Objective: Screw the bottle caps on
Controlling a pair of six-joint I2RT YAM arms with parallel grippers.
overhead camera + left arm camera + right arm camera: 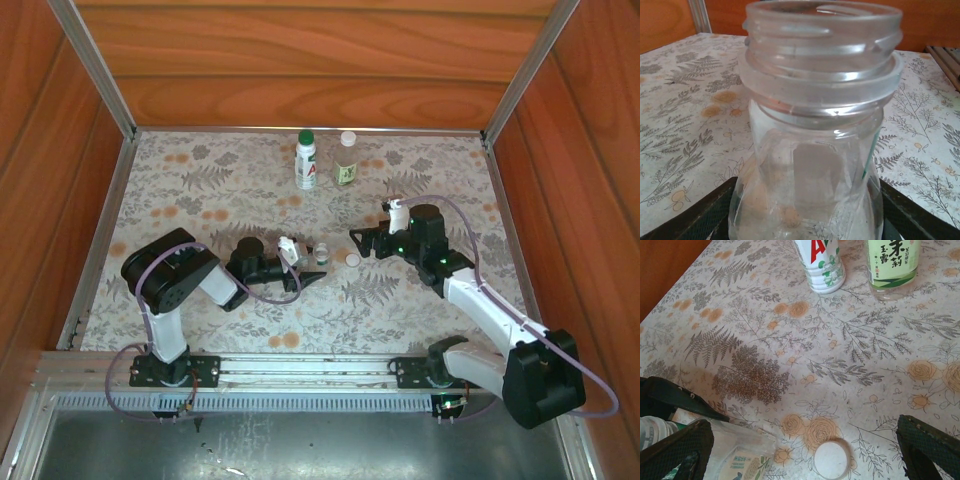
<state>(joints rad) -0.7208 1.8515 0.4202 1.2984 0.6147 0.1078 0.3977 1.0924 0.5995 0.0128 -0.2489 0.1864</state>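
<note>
Left wrist shows the left gripper (807,222) pinching the uncapped clear bottle (815,125) upright, likely steadying it while the spread right gripper (805,442) straddles 1 white cap (831,459).

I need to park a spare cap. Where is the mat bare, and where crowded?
Bare: the far-left mat between the left wall and the white bottle; the far-right corner past the labelled clear bottle. Crowded: the middle, where the left pincer grips the short bottle beside the loose white cap and the right pincer.
</note>
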